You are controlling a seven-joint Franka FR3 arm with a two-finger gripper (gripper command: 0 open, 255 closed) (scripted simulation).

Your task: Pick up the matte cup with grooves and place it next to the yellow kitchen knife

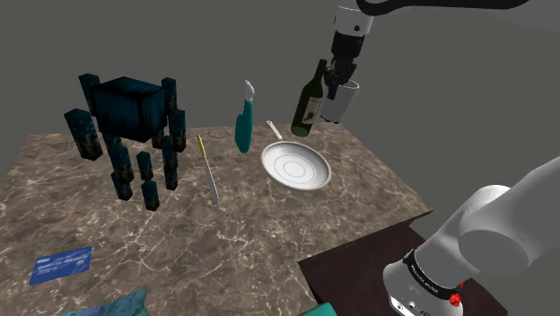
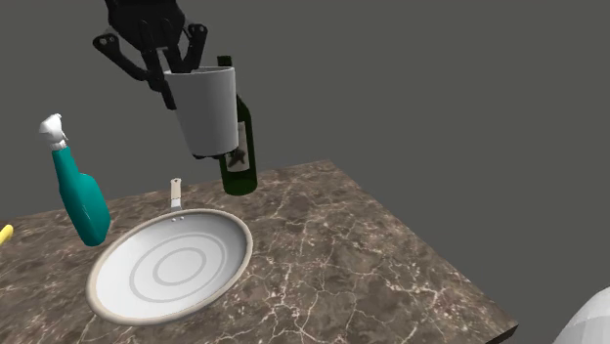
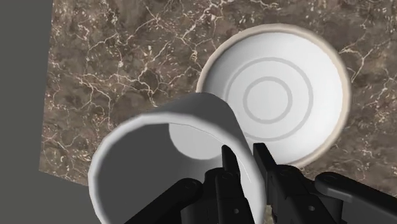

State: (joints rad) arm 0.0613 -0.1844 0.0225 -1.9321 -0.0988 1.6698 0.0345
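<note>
A plain white-grey cup (image 1: 339, 104) (image 2: 207, 112) (image 3: 159, 153) hangs tilted in the air above the far right of the marble table. My black gripper (image 1: 341, 83) (image 2: 196, 66) (image 3: 247, 164) is shut on the cup's rim, one finger inside and one outside the wall. The cup is well clear of the table and hangs just in front of a green bottle (image 1: 308, 106) (image 2: 239, 161). A thin knife with a yellow handle (image 1: 208, 166) lies on the table far off toward the shoulder view's left; its yellow tip (image 2: 5, 233) shows in the second exterior view.
A white pan (image 1: 296, 167) (image 2: 171, 264) (image 3: 280, 95) lies below the cup. A teal spray bottle (image 1: 244, 126) (image 2: 83, 200) stands between pan and knife. A dark blue blocky figure (image 1: 130, 112) stands at the back left; a blue card (image 1: 61, 265) lies near the front.
</note>
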